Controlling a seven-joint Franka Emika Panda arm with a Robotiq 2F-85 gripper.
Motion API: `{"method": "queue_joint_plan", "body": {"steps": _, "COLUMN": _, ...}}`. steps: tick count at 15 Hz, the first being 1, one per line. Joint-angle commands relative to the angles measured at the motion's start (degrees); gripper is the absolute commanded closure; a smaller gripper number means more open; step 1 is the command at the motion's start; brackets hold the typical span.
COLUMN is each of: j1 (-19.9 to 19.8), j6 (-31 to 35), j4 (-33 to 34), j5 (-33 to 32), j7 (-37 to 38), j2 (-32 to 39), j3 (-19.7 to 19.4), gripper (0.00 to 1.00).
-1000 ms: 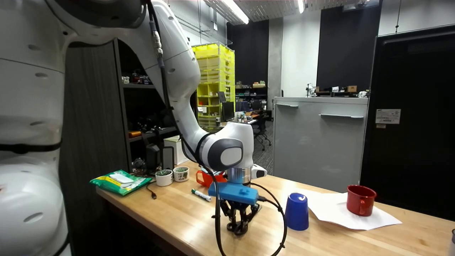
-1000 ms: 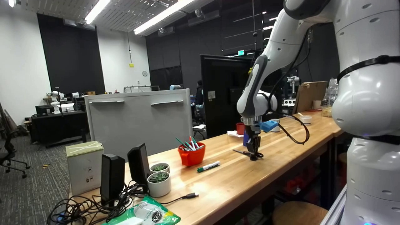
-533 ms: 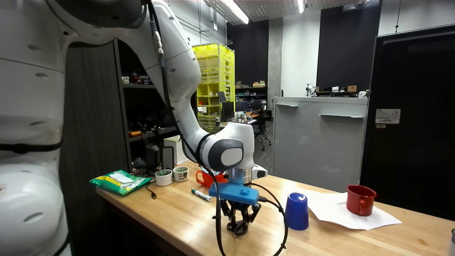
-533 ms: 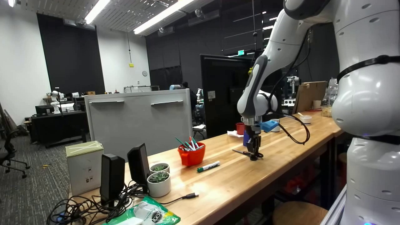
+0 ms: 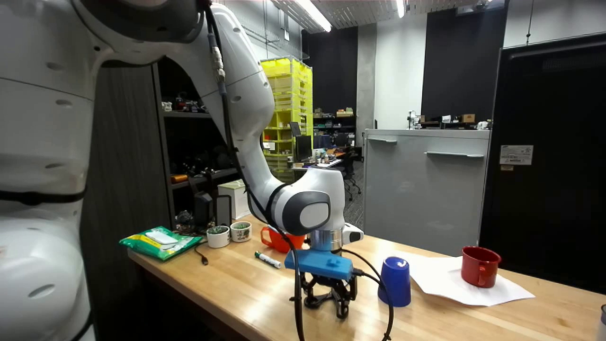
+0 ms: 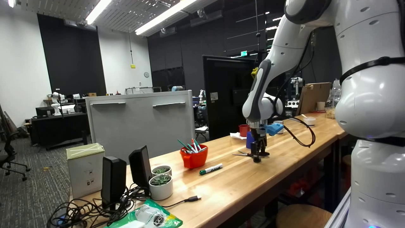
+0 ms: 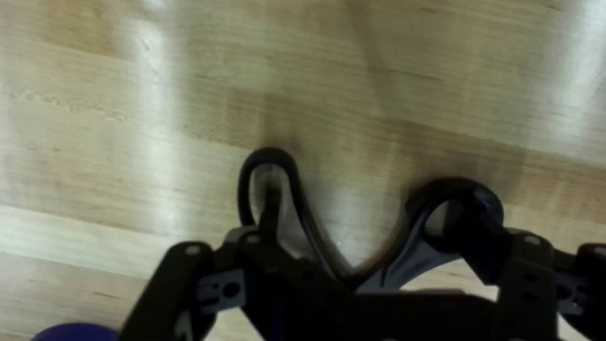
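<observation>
Standing well apart, where a moment ago they were close together, the fingers (image 5: pixel 342 310) of the pincer (image 7: pixel 371 203) have parted, and with them the handles of the scissors (image 7: pixel 310 225) on the bench (image 5: pixel 246 284). The blades (image 6: pixel 242 155), a single line earlier, now show two separate tips in an exterior view, so I judge that this outward spread has worked the scissors open. Nothing looks pinched between the fingers; any hold seems to be an outward push on the handles, and whether the pincer is at full span I cannot tell. Seen from the wrist, the scissors lie right under the pincer: a loop (image 7: pixel 270 155) at nine o'clock with a dark fingertip showing in it, the second loop (image 7: pixel 452 183) at three, where contact is too dark to make out. The handles run together toward six o'clock, behind the pincer's own body. The cup (image 7: pixel 75 331) sits at eight o'clock, well apart; in an exterior view the marker (image 6: pixel 211 169) lies between eight and nine.
</observation>
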Motion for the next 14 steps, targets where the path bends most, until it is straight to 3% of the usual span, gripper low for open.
{"method": "queue_joint_plan", "body": {"steps": 1, "j1": 0.1, "j6": 1.4, "j4": -0.6, "j5": -1.0, "j7": 0.8, "j2": 2.1, "j3": 0.4, "gripper": 0.0}}
{"method": "queue_joint_plan", "body": {"steps": 4, "j1": 0.0, "j6": 1.5, "j4": -0.6, "j5": -1.2, "j7": 0.9, "j2": 2.2, "j3": 0.4, "gripper": 0.0}}
{"method": "queue_joint_plan", "body": {"steps": 6, "j1": 0.0, "j6": 1.7, "j4": -0.6, "j5": -1.4, "j7": 0.8, "j2": 2.2, "j3": 0.4, "gripper": 0.26}}
{"method": "queue_joint_plan", "body": {"steps": 9, "j1": 0.3, "j6": 1.4, "j4": -0.9, "j5": -1.5, "j7": 0.7, "j2": 1.5, "j3": 0.7, "gripper": 0.39}}
{"method": "queue_joint_plan", "body": {"steps": 14, "j1": 1.0, "j6": 0.2, "j4": -1.4, "j5": -1.5, "j7": 0.7, "j2": 0.4, "j3": 1.0, "gripper": 0.71}}
